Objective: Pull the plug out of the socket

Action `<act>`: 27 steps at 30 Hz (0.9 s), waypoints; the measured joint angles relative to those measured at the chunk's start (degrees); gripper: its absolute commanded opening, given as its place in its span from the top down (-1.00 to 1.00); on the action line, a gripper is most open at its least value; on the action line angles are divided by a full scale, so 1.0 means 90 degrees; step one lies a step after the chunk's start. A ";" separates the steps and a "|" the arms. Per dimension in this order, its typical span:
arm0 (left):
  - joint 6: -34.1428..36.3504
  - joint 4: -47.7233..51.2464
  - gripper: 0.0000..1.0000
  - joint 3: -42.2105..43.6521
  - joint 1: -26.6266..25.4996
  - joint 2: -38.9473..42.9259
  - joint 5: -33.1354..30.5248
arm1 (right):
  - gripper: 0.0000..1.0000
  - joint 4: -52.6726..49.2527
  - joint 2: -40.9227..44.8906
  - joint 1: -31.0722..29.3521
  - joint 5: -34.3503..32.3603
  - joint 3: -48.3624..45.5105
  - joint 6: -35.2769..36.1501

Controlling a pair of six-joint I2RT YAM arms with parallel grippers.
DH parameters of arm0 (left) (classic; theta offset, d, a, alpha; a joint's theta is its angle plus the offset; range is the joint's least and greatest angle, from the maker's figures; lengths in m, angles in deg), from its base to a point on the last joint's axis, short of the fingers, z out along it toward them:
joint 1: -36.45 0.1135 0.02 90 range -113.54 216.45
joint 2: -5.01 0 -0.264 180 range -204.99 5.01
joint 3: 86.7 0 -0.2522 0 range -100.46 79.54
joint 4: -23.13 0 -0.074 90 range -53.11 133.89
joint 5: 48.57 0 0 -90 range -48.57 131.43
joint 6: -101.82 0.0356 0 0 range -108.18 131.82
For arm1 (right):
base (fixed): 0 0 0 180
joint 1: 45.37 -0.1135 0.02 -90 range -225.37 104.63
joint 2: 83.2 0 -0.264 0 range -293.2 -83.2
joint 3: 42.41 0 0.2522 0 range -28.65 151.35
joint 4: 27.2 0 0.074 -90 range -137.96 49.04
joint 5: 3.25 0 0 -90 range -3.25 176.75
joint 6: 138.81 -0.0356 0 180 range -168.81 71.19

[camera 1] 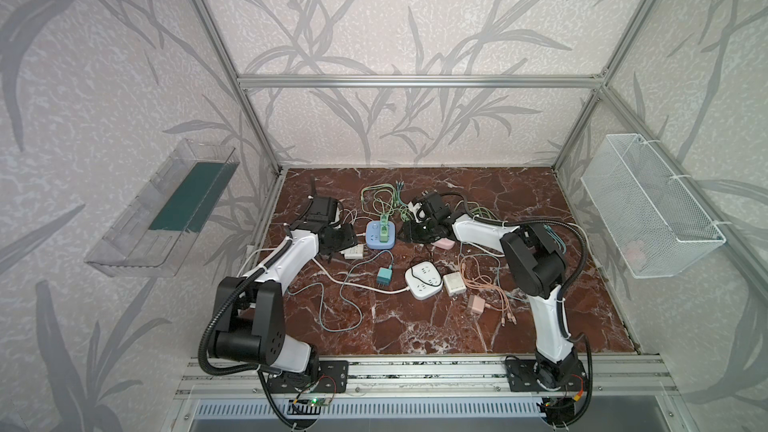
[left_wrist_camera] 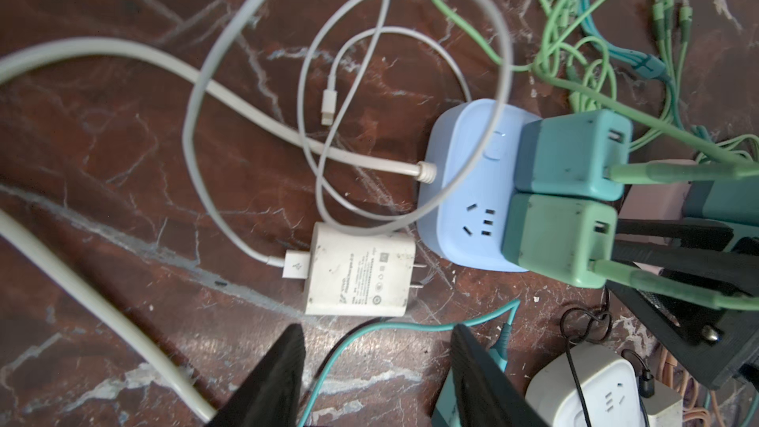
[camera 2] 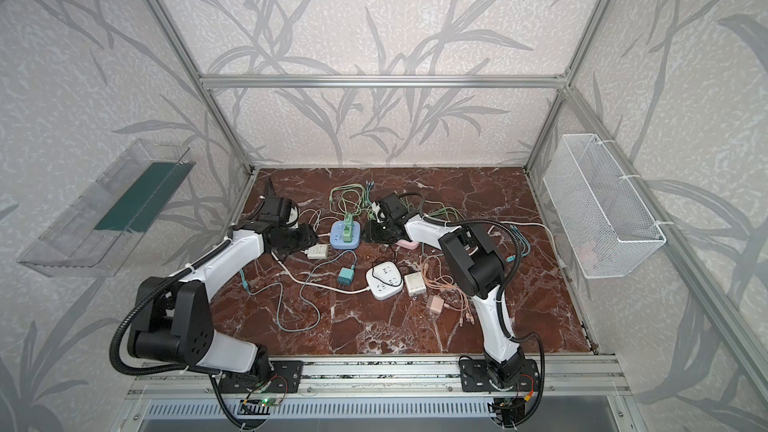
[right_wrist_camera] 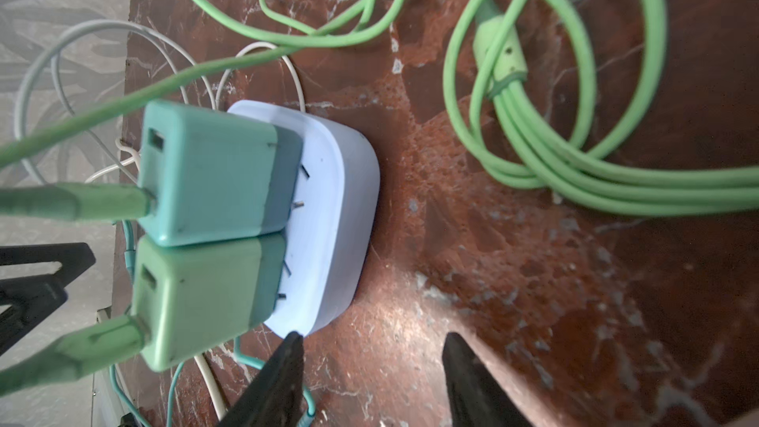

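A light-blue socket (camera 1: pixel 376 238) (camera 2: pixel 341 239) (left_wrist_camera: pixel 468 199) (right_wrist_camera: pixel 332 215) sits mid-table with two plugs in it side by side. They are a teal plug (left_wrist_camera: pixel 571 154) (right_wrist_camera: pixel 205 174) and a green plug (left_wrist_camera: pixel 558 236) (right_wrist_camera: pixel 201 297), each with a green cable. A white plug (camera 1: pixel 354 252) (camera 2: pixel 318 251) (left_wrist_camera: pixel 361 277) lies flat on the marble beside the socket, prongs bare. My left gripper (left_wrist_camera: pixel 378 334) (camera 1: pixel 347 243) is open just short of it, empty. My right gripper (right_wrist_camera: pixel 371 338) (camera 1: pixel 403 236) is open on the socket's other side, one fingertip (right_wrist_camera: pixel 293 340) at its edge.
Loose cables lie around the socket: green coils (right_wrist_camera: pixel 534 149), white loops (left_wrist_camera: pixel 349 75) and a teal lead (left_wrist_camera: pixel 369 328). Nearer the front are a white socket (camera 1: pixel 424 280), a loose teal plug (camera 1: pixel 384 276) and white (camera 1: pixel 454 283) and pink (camera 1: pixel 476 305) adapters. A wire basket (camera 1: pixel 652 205) hangs right, a clear tray (camera 1: pixel 162 205) left.
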 measured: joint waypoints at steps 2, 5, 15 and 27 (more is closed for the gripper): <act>0.0058 -0.0002 -0.18 -0.0182 -0.0117 -0.0056 -0.0092 | -0.11 0.0073 0.0061 -0.0044 -0.0102 0.0000 0.0002; 0.0129 -0.0010 -0.18 -0.0471 -0.0187 -0.0272 -0.0138 | -0.11 0.0146 0.0136 -0.0180 -0.0274 0.0000 0.0005; 0.0119 -0.0080 -0.19 -0.0826 -0.0209 -0.0865 -0.0185 | -0.16 -0.0019 0.0668 -0.1035 -0.1773 -0.0194 0.0070; 0.0019 -0.0270 -0.20 -0.0826 -0.0216 -0.1035 -0.0153 | -0.23 -0.0894 0.0413 -0.1651 -0.3264 0.0724 -0.0141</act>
